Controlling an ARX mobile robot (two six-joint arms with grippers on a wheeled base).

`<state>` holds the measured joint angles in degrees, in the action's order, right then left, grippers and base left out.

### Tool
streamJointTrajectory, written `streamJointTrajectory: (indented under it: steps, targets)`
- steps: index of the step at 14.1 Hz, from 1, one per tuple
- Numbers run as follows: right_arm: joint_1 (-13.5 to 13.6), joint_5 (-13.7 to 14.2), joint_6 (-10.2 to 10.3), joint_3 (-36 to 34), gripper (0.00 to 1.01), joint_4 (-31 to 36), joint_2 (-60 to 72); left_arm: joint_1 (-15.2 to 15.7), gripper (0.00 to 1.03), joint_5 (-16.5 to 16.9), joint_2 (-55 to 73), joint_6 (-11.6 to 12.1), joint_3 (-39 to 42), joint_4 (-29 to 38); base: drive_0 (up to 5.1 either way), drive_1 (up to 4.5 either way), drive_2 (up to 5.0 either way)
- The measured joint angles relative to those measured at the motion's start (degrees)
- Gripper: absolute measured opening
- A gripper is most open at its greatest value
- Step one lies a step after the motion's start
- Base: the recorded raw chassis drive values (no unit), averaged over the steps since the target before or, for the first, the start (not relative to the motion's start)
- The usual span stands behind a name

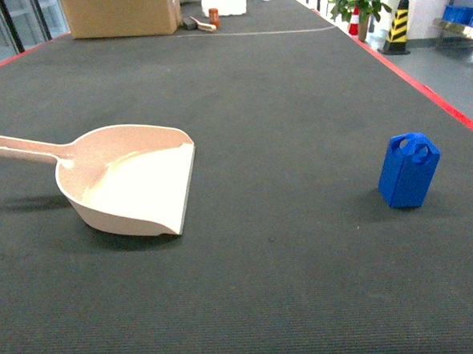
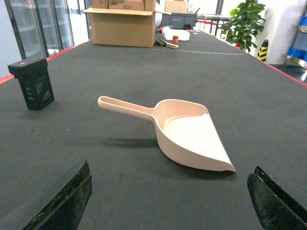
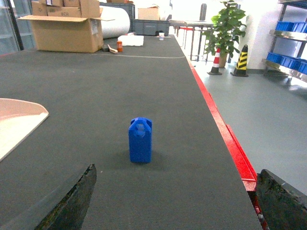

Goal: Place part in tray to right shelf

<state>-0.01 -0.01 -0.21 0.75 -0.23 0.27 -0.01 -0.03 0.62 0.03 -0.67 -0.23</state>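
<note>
**Desk:** Where does the part stand?

**Photographer:** The blue part (image 1: 409,170) stands upright on the dark table (image 1: 280,102), at the right of the head frame, near the red edge strip. Its handle cut-out faces up, so its long axis runs vertical. Nothing touches it.

**Desk:** And the tray?

**Photographer:** A pale pink scoop-shaped tray (image 1: 128,179) lies at the left of the head frame, well apart from the part, handle pointing to the left edge, open mouth towards the part.

**Desk:** Which arm is nearer?

**Photographer:** The right one, by my reading. In the right wrist frame the part (image 3: 140,140) sits almost dead centre, straight ahead of the right gripper (image 3: 175,201), whose jaws stand wide apart at the lower corners, holding nothing. The left gripper (image 2: 168,201) likewise has its jaws spread and empty, with the tray (image 2: 192,136) ahead of it.

**Desk:** So the coming move?

**Photographer:** Likely an advance of the left arm, jaws closing on the tray. The blue part looks light and could tip if nudged off-centre.

**Desk:** The shelf?

**Photographer:** A steel rack with blue crates, the right shelf (image 3: 288,67), shows at the upper right of the right wrist frame, across the floor, well apart from the table.
</note>
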Motion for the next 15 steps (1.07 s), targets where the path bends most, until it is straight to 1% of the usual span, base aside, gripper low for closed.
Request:
streamJointTrajectory:
  steps: [15]
  targets:
    - [0.0,0.0,0.0,0.0,0.98,0.0,0.0,0.0,0.98,0.0,0.0,0.0,0.0,0.0,0.0,0.00,0.0]
